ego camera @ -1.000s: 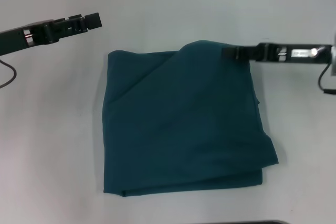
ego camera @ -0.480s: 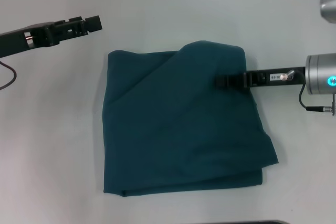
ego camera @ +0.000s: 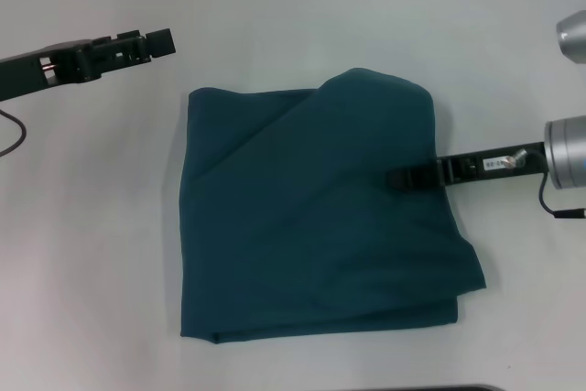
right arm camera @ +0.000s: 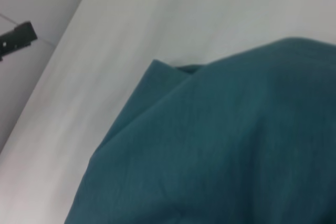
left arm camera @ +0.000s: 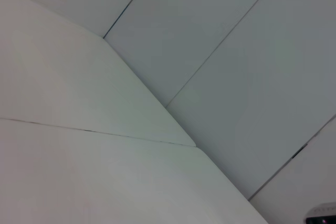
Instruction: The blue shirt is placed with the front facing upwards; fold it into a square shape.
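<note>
Lying near the middle of the tabletop [ego camera: 82,226], the blue shirt [ego camera: 311,226] is already folded to a rough square, plain side up, with its far right corner bulging and its near right corner splayed. My right tool [ego camera: 403,179] sits over the shirt's right edge, and it is closed; my left tool [ego camera: 151,43] hovers toward the far left corner, and I cannot tell whether it is parted or closed. I judge this the final tidying step, and the next move calls for flattening that bulging corner.

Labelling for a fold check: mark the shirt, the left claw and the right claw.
shirt [ego camera: 311,226], head view, middle of the folded cloth.
left claw [ego camera: 157,41], head view, tip, off the shirt over the table.
right claw [ego camera: 403,178], head view, tip over the shirt's right side.
</note>
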Robot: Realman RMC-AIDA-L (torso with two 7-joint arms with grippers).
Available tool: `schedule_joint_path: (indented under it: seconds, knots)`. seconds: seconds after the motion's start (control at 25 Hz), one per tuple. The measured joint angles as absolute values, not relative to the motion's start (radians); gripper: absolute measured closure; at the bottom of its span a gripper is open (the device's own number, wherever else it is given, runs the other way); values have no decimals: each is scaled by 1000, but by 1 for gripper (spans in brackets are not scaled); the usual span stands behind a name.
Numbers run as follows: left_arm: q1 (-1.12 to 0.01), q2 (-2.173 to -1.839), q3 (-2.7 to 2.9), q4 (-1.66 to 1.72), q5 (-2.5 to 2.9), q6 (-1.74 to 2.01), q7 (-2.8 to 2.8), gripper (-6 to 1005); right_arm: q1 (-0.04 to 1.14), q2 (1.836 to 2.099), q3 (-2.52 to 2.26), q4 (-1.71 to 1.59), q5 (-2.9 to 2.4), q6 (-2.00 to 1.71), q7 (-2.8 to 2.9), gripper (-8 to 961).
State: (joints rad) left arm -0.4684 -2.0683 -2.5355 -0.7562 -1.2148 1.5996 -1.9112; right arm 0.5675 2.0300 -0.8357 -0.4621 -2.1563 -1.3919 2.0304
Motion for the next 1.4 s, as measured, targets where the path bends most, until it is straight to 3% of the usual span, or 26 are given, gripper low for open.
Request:
schedule_joint_path:
  seconds: [0.68, 1.12, 1.4]
  knots:
    - [-472, -2072, -2534, -756, -1215, 1602, -1911, 48, 517, 2019, -727, -515, -2116, -1493, 1984, 928]
    - [-482, -2077, -2530, -756, -1217, 1605, -1911, 48, 579, 2076, -716, -513, -2053, -1332, 1939, 918]
    - [-482, -2077, -2525, -756, -1216, 1600, -1910, 49, 600, 2081, -726, -504, -2052, -1266, 1925, 912]
